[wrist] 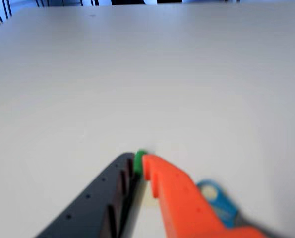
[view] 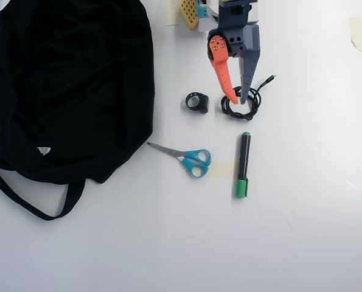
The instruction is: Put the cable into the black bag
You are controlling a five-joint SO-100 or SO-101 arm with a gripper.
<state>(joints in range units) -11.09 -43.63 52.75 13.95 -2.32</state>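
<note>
Cable (view: 241, 107): one, thin black cord in a small loose coil on the white table (view: 302, 231), plug end trailing up and to the right in the overhead view. Directly under the gripper (view: 239, 98), fingertips over the upper part of the coil; contact with the cord not discernible. No marked long axis beyond the stray plug end.

Gripper: one, orange finger (view: 222, 70) and dark finger (view: 247, 68) converging at the tips; closed in the wrist view (wrist: 141, 166), nothing visibly pinched there.

Black bag (view: 71, 85): one, large and soft, well to the left of the cable in the overhead view, strap looping below it, small white tag near its lower edge. Opening not discernible.

Ring-shaped black object (view: 197, 101): one, just left of the coil, between cable and bag.

Scissors (view: 184, 157): one pair, blue handles, below the ring.

Marker (view: 243, 164): one, black body, green ends, upright in the overhead view below the coil.

Judged step: moving empty and shut, well above the table.
</note>
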